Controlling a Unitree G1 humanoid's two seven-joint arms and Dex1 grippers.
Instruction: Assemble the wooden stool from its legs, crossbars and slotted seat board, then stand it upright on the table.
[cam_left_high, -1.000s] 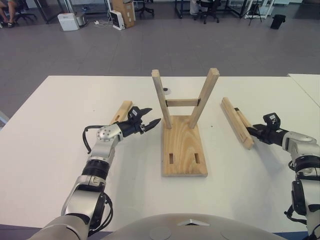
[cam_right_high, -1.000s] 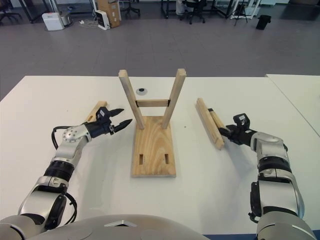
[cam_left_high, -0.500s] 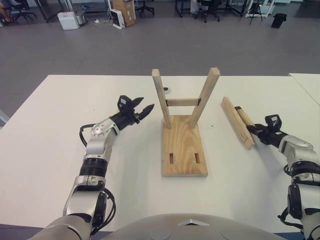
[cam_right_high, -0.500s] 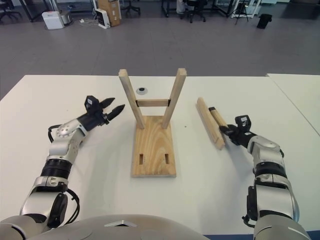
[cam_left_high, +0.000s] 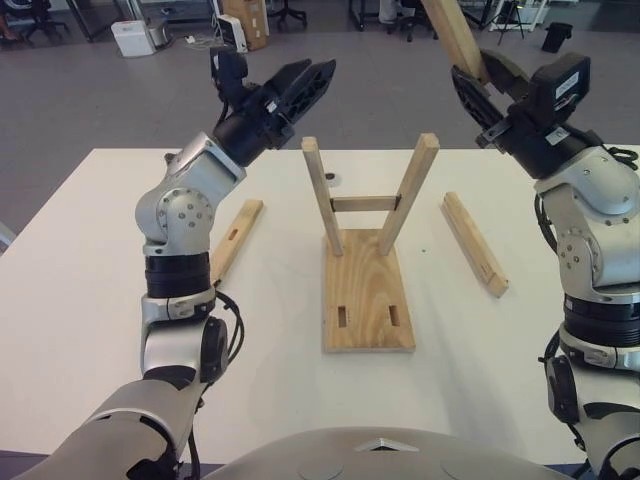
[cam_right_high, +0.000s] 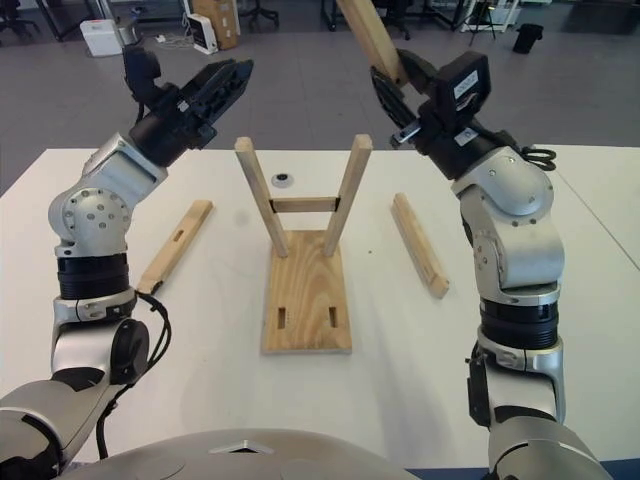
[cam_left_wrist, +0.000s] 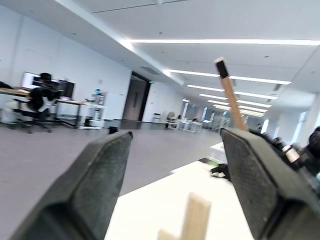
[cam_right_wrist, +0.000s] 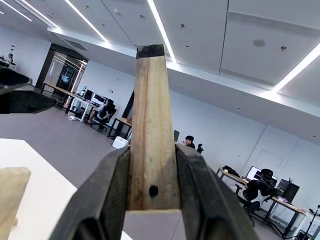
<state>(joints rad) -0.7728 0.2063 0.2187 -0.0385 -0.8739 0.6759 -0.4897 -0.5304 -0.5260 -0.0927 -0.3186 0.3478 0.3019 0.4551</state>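
1. we see the seat board (cam_left_high: 368, 300) lying flat on the table (cam_left_high: 100, 300), with two legs (cam_left_high: 322, 195) and a crossbar (cam_left_high: 365, 204) standing at its far end.
2. a left loose leg (cam_left_high: 237, 238) and a right loose leg (cam_left_high: 475, 243) flank it.
3. our right gripper (cam_left_high: 485, 80), high up, clamps another crossbar.
4. our left gripper (cam_left_high: 312, 74), also high, has its fingers spread.

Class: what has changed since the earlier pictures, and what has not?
The right gripper has lifted one wooden bar high; the left gripper rose too, open and empty. The half-built stool, left bar and right bar stayed put.

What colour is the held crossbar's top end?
Almost black on the pale wooden crossbar; best in right wrist view.
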